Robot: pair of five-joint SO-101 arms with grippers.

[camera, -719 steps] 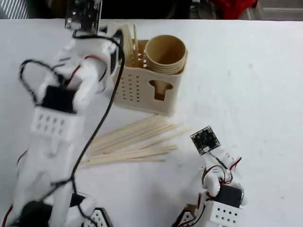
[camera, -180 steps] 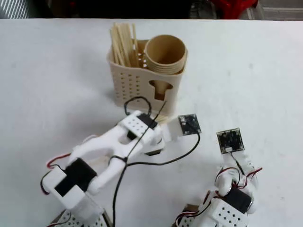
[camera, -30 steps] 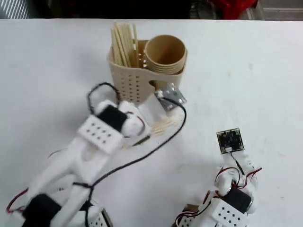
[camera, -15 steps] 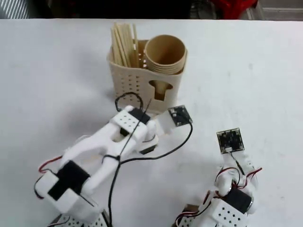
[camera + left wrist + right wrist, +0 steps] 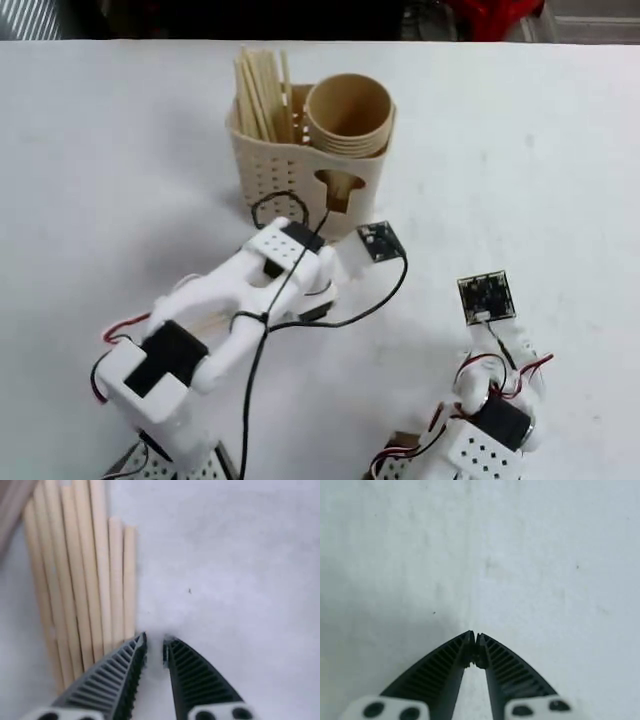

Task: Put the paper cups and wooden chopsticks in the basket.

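One basket (image 5: 290,190), upper centre in the high view, holds paper cups (image 5: 350,110) and upright sticks (image 5: 258,90); the left arm (image 5: 250,290) folds low before it. Left wrist view: left tool (image 5: 154,647) narrowly parted, empty, just beside loose chopsticks (image 5: 85,580). Likely the pickup step, needing it to widen and shift over them. Right wrist view: right tool (image 5: 474,641) pinched together, empty, over the surface (image 5: 545,555).

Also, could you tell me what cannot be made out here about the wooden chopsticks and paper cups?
Left wrist view: the loose pale wooden chopsticks run off the picture's edge and behind the left gripper, so no count.
High view: the white left arm largely covers them.
High view: the wall of the beige perforated basket hides how many tan paper cups are stacked.
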